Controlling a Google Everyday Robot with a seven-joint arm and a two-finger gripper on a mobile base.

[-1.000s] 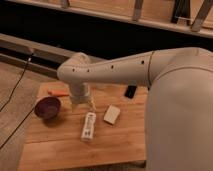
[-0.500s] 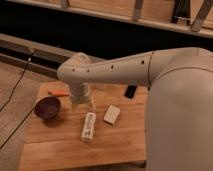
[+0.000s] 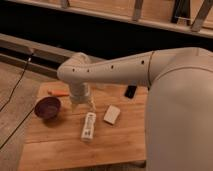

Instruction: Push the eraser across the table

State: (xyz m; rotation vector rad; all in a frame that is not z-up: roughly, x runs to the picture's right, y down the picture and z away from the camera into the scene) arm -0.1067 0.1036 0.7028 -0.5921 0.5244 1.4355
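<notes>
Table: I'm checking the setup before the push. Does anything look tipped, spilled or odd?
The white bottle lies on its side on the table, close to the open gripper hanging above it. No spill shows. The eraser lies flat near the far edge; the bowl sits upright.

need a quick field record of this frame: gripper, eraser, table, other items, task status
gripper: open, holding nothing, well above the table between bowl and white bottle
eraser: black, flat, near the table's far edge, apart from the gripper
table: light wooden planks
bowl: purple, at the left in view
orange item: thin, beyond the bowl; kind unclear
white bottle: lying on its side, just nearer than the gripper
cream block: beside the white bottle
task status: push not yet begun
</notes>
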